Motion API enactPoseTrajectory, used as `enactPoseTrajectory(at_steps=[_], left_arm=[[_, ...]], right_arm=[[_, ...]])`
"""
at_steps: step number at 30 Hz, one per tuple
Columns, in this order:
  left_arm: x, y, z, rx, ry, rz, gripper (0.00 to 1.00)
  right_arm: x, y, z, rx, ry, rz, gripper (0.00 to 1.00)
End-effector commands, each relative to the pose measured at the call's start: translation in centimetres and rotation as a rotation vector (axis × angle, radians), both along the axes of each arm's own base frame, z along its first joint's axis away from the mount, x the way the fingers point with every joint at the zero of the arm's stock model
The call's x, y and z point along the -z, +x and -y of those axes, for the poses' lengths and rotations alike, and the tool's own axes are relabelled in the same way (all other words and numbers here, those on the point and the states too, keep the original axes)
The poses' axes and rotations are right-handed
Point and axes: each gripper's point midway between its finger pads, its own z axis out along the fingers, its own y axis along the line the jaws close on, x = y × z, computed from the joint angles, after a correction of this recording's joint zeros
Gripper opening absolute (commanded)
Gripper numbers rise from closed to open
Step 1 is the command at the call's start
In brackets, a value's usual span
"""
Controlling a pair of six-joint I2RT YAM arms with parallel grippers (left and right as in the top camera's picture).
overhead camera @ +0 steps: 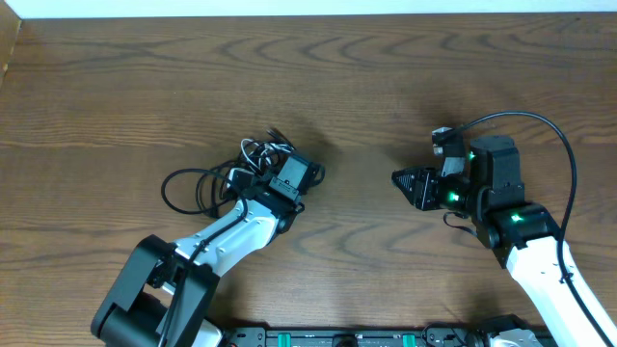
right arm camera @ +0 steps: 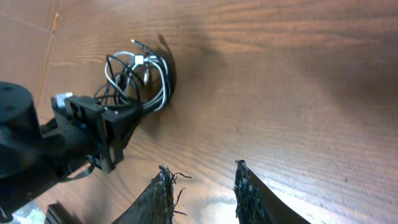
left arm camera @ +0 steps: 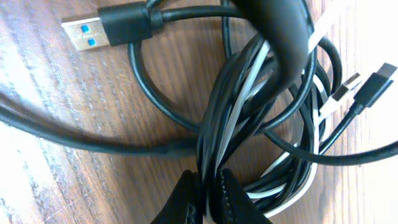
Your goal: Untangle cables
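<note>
My left gripper (overhead camera: 256, 173) is nosed into the cables (overhead camera: 262, 154), which sit left of table centre as one knotted clump. A slack black loop (overhead camera: 189, 189) trails out of the clump to the left.

Left wrist view: my fingers (left arm camera: 185, 200) are pinched narrow, with a few black strands of the cables (left arm camera: 217, 118) running between them. So I have a grip on the bundle. The white cord (left arm camera: 250, 79) threads through the middle of the black loops and comes out again at lower right. A USB-A plug (left arm camera: 87, 32) with a blue insert lies flat at top left, clear of the knot. Two smaller plugs (left arm camera: 364, 84) stick out on the right side. A thick dark shape crosses the top of the knot, too blurred to tell what it is.

My right gripper (overhead camera: 399, 180) is well apart from the clump, to its right, and points toward it. Its jaws are partly open with nothing between them, and only bare wood shows in the gap (right arm camera: 202, 193).

The table (overhead camera: 386, 77) is dark wood grain. A pale strip (overhead camera: 289, 7) runs along its far edge.
</note>
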Motion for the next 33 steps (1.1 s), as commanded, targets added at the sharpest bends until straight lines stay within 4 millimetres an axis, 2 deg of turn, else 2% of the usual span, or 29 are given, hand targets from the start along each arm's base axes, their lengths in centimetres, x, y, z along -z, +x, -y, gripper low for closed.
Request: enactPoseTrajectory(at_steps=[1, 7, 10, 13, 15, 19, 24, 30, 33], left_arm=[[-2.0, 0.1, 1.9, 0.165, -0.075, 0.0, 0.08], [-9.9, -0.4, 4.6, 0.263, -0.46, 0.094, 0.08], [-13.3, -0.7, 4.7, 0.3, -0.55, 0.163, 0.08], [-15.9, -1.3, 4.8, 0.328, -0.599, 0.221, 0.08], [-17.3, -1.8, 5.0, 0.321, -0.649, 0.242, 0.08], [-18.7, -2.4, 5.3, 0.286, -0.733, 0.246, 0.08], [-18.9, -2.8, 5.8, 0.214, -0.836, 0.191, 0.08], [-18.9, -3.2, 6.3, 0.192, -0.894, 0.15, 0.08], [-19.1, -3.9, 6.9, 0.171, -0.968, 0.094, 0.08]], right_arm=[[-0.5, 0.0, 0.2, -0.002, 0.0, 0.008, 0.29], [-0.2, -0.4, 0.2, -0.002, -0.004, -0.017, 0.29], [-0.2, -0.4, 0.2, -0.002, -0.004, -0.017, 0.28], [-0.2, -0.4, 0.2, 0.039, 0.026, -0.057, 0.27], [-0.2, -0.6, 0.1, 0.101, 0.085, -0.13, 0.3], [-1.3, -1.5, -1.5, 0.081, 0.217, -0.218, 0.37], [-1.7, -3.5, -2.7, 0.135, 0.377, -0.464, 0.46], [-1.3, -3.3, -2.9, 0.156, 0.345, -0.45, 0.45], [-1.4, -3.9, -4.0, 0.116, 0.335, -0.442, 0.44]])
